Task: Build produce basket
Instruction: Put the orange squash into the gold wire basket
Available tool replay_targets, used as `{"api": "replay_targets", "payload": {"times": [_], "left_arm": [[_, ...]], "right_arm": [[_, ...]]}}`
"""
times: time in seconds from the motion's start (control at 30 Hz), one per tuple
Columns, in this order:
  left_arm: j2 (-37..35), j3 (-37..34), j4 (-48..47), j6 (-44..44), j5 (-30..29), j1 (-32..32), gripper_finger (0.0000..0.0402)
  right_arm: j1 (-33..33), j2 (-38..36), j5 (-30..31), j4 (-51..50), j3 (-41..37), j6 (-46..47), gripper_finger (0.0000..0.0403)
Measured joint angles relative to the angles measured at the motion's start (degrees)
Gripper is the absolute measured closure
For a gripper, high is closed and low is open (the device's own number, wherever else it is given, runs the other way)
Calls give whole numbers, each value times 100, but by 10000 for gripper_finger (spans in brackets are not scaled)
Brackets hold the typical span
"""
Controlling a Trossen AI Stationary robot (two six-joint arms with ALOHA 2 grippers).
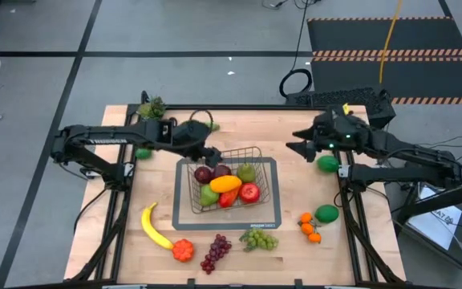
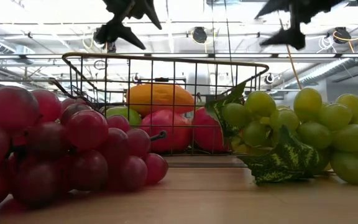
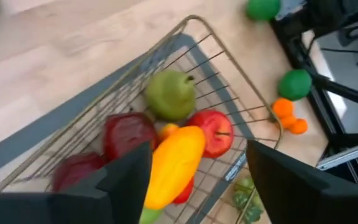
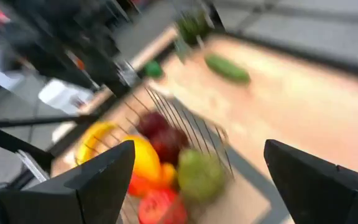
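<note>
High view, left gripper point(image 1: 214, 152) open over basket point(image 1: 257, 152) corner, produce point(image 1: 225, 184) inside

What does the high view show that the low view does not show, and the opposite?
Only the high view shows the banana, the oranges, the green balls and both whole arms. Only the low view shows the ceiling of the room behind the table. Both show the basket with fruit inside, the red grapes and the green grapes.
</note>
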Motion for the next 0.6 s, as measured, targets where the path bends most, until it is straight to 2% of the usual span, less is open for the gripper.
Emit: {"api": "replay_targets", "payload": {"times": [0.1, 0.23, 0.3, 0.47, 0.6], "left_arm": [[0, 263, -553, 112, 132, 173, 170], [-2, 495, -1120, 794, 145, 469, 199], [-2, 528, -1395, 1212, 179, 660, 213], [-2, 528, -2124, 2093, 783, 1285, 244], [-2, 528, -2575, 2800, 708, 1705, 264]], "right_arm": [[0, 337, -311, -208, 0, 305, 65], [6, 823, -768, -193, 0, 646, 99], [15, 1071, -861, -197, 0, 906, 120], [15, 1573, -889, -180, 0, 2021, 174], [137, 1846, -861, 56, 0, 2796, 217]]}}
